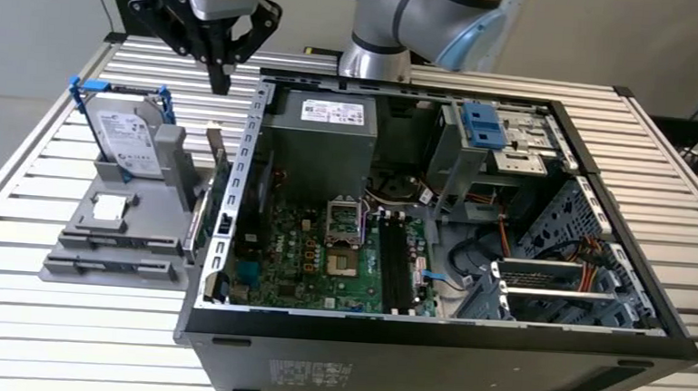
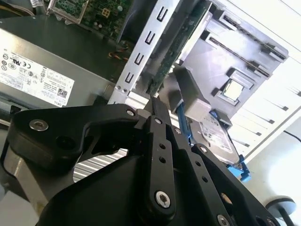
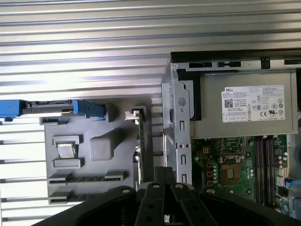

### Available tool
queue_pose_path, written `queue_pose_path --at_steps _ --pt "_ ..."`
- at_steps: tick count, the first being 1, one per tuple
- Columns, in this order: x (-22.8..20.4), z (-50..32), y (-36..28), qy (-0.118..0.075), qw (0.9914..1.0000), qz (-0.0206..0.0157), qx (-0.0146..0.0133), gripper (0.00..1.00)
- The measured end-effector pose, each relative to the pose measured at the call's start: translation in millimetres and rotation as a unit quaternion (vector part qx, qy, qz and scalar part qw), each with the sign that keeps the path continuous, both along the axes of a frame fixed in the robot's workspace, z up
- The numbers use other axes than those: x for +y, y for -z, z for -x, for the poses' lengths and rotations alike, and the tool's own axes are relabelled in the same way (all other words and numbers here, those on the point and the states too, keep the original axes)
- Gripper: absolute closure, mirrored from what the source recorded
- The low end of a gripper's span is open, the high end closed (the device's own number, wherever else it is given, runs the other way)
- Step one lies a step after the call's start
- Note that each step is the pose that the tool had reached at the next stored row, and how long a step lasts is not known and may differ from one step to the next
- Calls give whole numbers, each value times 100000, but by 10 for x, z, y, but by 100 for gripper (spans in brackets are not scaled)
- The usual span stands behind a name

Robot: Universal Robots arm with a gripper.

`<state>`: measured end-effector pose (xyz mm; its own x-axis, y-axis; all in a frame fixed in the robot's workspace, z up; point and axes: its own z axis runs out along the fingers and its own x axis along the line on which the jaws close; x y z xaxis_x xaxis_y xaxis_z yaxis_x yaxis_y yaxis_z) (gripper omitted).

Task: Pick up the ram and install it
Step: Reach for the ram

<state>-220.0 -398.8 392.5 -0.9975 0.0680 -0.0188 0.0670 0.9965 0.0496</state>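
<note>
One gripper hangs over the tabletop at the far corner of the single open computer case, on the exterior view's left. Its jaws are together and hold nothing.

Two ram sticks stand on their long edges in two holders at the front of a grey fixture, and an expansion card stands along its side, just beside the outer wall of the case. In the second wrist view the card runs as a thin green strip away from the gripper's tip, which is near the card's end but not touching it. In the first wrist view the gripper lies in line with the card.

The fixture also carries one hard drive upright in a blue frame and one small square processor chip lying flat. Inside the case lie one green motherboard and one grey power supply. The long black memory slots sit side by side; their number is hard to count.
</note>
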Motion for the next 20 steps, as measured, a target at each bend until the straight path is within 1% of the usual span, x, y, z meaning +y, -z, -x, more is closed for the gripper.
queue_pose_path --at_steps 7,20 --pt "0 171 0 -27 100000 -38 -1 100" --pt "0 524 0 -91 100000 -99 -2 100"
